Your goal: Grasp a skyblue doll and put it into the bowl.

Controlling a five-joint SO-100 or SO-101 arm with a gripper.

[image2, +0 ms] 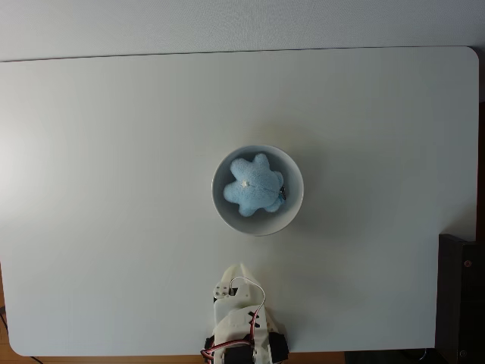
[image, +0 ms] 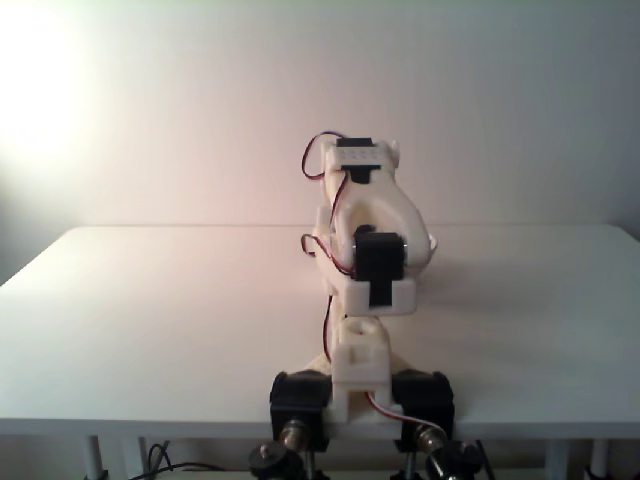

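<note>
In the fixed view from above, the skyblue doll [image2: 254, 186] lies inside the white bowl [image2: 291, 212] at the middle of the table, spread out with a small metal ring at its right side. My gripper [image2: 240, 271] is folded back near the table's front edge, well short of the bowl. Its fingers are together and hold nothing. In the fixed view from behind the arm, the folded white arm [image: 370, 250] hides the gripper and the doll. A sliver of the bowl's rim [image: 432, 243] peeks out to the right of the arm.
The white table [image2: 114, 189] is bare around the bowl. The arm's base [image: 360, 395] is clamped at the front edge. A dark object [image2: 461, 303] stands off the table's right front corner. A plain wall rises behind the table.
</note>
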